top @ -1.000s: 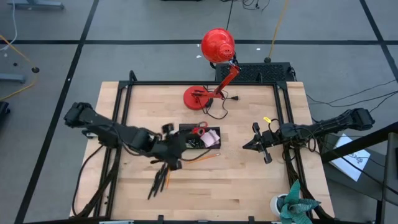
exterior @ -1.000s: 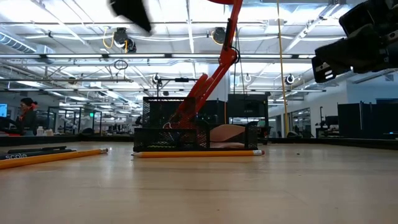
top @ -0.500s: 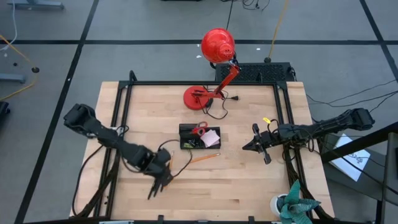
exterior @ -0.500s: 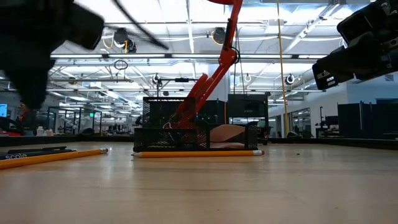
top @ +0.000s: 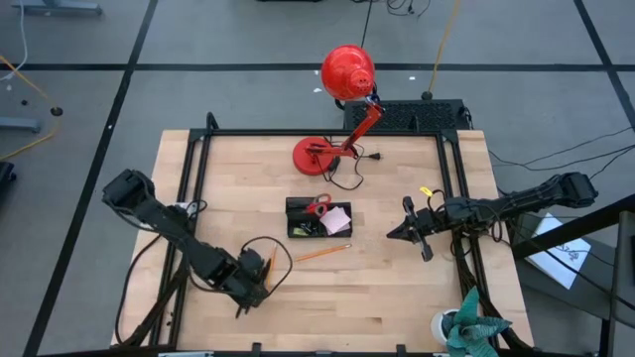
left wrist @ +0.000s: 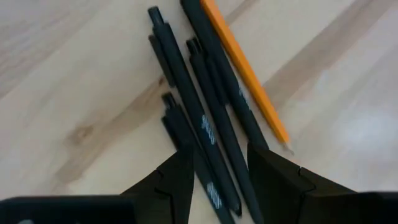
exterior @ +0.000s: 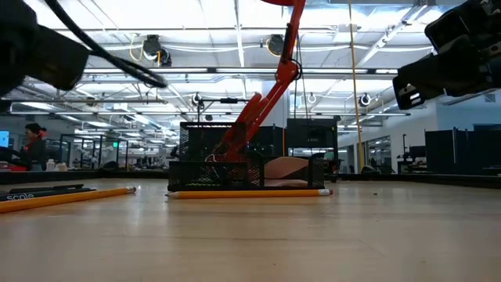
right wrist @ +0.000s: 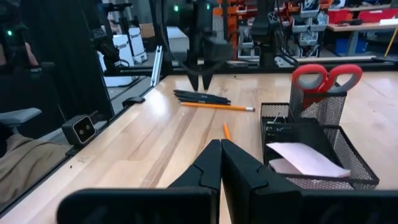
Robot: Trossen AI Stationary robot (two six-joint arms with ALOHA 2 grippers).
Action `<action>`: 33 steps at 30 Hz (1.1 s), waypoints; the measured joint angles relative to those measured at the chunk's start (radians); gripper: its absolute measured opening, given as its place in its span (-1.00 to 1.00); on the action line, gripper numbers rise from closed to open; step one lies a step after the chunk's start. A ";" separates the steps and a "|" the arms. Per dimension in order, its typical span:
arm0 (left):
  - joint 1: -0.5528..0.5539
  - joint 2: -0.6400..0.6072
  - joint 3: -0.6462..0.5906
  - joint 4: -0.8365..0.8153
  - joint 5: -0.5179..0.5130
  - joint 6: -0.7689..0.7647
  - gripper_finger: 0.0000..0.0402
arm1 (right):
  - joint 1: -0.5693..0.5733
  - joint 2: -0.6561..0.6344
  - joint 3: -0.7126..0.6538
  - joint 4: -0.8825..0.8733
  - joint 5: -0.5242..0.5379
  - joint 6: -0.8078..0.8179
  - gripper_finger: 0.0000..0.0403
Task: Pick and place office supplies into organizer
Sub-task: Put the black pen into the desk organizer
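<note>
L gripper (left wrist: 214, 171) hovers w/ fingers apart over slim black pens (left wrist: 205, 118) beside an orange wooden pencil (left wrist: 245, 71), near-left of black mesh organizer (top: 317, 219) — nothing grasped. R gripper (top: 394, 234) clenched, empty.

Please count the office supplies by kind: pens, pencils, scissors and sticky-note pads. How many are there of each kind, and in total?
Black pens: 4
Orange pencils: 2
Red-handled scissors: 1
Pink sticky-note pad: 1
Total: 8

Overhead view spans the whole table (top: 397, 288); the table-level view shares the organizer (exterior: 246, 168) with the right wrist view.
</note>
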 joint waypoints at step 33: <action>0.017 0.123 0.019 -0.157 0.054 0.870 -0.24 | 0.000 0.003 0.000 0.004 0.003 0.000 -0.98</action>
